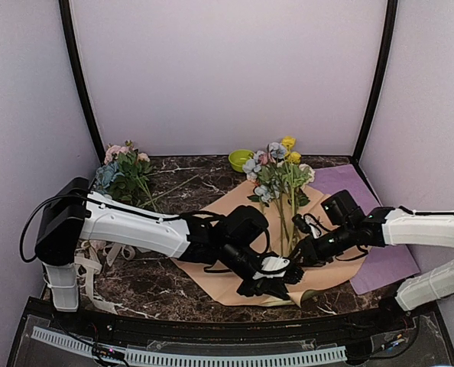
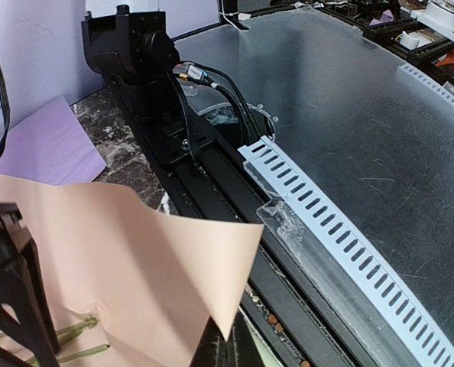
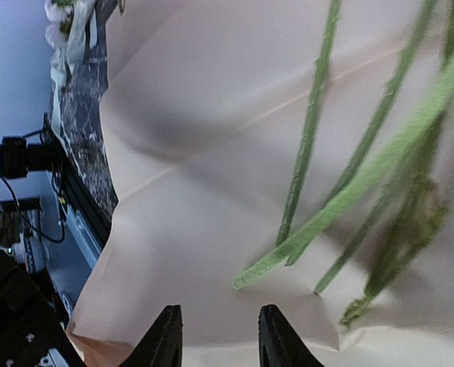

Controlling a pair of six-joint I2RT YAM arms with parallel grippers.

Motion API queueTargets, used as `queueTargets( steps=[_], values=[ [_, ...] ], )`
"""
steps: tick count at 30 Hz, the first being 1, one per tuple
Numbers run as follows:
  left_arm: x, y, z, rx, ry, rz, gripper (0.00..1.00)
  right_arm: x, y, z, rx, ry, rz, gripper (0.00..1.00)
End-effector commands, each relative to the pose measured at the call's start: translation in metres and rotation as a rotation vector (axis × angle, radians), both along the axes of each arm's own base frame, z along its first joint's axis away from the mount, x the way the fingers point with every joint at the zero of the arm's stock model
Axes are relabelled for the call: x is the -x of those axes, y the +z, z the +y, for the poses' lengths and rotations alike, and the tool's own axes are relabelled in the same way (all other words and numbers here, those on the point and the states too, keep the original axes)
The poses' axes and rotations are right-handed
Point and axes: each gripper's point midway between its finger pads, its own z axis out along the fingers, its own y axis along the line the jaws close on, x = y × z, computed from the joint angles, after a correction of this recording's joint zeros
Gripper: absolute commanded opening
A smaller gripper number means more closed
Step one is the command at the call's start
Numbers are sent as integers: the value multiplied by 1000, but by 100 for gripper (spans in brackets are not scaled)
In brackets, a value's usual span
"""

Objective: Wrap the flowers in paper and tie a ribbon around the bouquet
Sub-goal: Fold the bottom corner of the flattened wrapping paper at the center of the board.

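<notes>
One spray bunch [image 1: 279, 172] of perhaps five stems, one loose leafy cluster [image 1: 124, 172], one peach sheet [image 1: 330, 269], one purple sheet [image 1: 380, 260], one green bowl [image 1: 240, 160].

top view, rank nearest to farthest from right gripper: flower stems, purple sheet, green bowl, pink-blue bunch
1. green flower stems, at the right gripper
2. flat purple paper sheet, right
3. small lime-green bowl, back centre
4. leafy pink-blue flower bunch, back left

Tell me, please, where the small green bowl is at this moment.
In the top view the green bowl sits at the back edge of the table, near the middle, just left of the blooms of the flowers.
</notes>
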Motion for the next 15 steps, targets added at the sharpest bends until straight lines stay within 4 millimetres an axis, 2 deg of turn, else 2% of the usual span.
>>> queueTargets(
  steps=[1,3,6,12,15],
  values=[
    [12,7,-4,5,-50,79,0,31,-14,46,-59,212,28,32],
    [13,8,-4,1,-56,87,0,44,-37,46,0,241,85,23],
    [16,7,0,-12,-74,92,0,60,-62,31,63,228,158,14],
    [20,5,4,-24,-98,100,0,71,-94,-3,226,133,234,11],
    [14,0,4,-36,-72,74,0,74,-99,-10,266,127,254,10]
  ],
)
